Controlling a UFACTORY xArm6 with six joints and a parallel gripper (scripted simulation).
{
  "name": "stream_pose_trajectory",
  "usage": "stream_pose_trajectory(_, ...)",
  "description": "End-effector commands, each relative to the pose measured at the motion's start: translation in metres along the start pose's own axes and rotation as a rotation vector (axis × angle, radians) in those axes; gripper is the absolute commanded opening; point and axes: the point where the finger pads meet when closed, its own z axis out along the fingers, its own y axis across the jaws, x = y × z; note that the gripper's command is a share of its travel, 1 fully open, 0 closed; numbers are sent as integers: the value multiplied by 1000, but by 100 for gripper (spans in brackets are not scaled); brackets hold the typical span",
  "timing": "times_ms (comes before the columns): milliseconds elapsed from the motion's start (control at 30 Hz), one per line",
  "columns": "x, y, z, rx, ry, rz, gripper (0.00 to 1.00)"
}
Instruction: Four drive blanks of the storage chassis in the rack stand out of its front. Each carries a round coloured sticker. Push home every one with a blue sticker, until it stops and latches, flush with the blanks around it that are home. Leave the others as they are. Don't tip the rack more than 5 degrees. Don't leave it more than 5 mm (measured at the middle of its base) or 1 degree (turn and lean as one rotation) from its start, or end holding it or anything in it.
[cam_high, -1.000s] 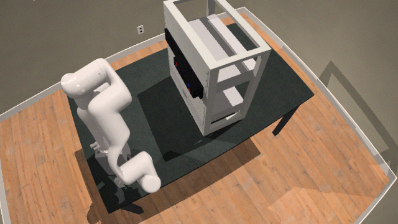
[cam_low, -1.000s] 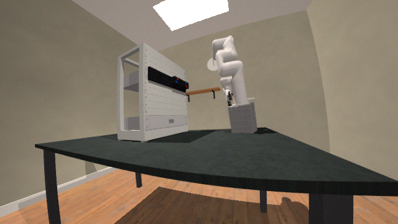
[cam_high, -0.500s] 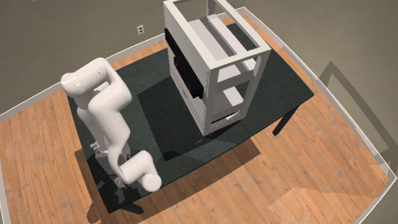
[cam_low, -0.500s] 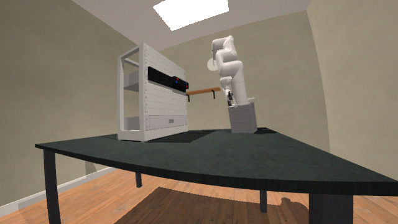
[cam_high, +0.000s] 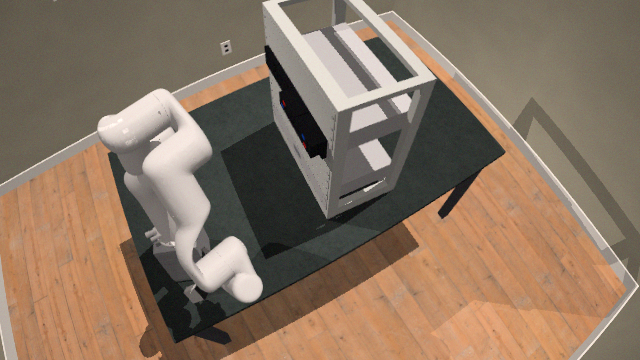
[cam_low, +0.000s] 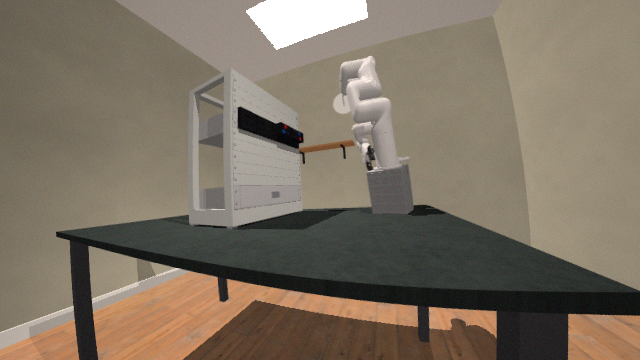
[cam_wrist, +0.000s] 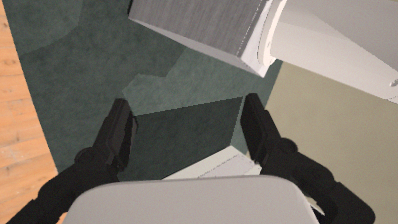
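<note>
One dark green table (cam_low: 350, 250), wood floor (cam_high: 450, 300), beige walls; jaws apart, holding nothing.

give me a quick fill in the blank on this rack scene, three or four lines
1. The hand is ____ and holds nothing.
2. The white rack stands on a dark ____ table.
3. The stickers on the black unit are blue and ____.
4. The arm is folded by its base, ____ from the rack.

Missing words: open; green; red; away

Black storage chassis (cam_low: 265, 128) high in the upright white rack (cam_low: 230, 150), stickered blanks protruding.
</note>
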Motion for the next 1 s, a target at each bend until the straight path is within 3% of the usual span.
stream_pose_trajectory(0, 3, 1, -2, 11, 37, -20, 100)
stream_pose_trajectory(367, 11, 3, -6, 35, 148, -79, 100)
stream_pose_trajectory(867, 27, 5, -24, 98, 413, -226, 100)
stream_pose_trajectory(967, 28, 4, -26, 103, 434, -238, 100)
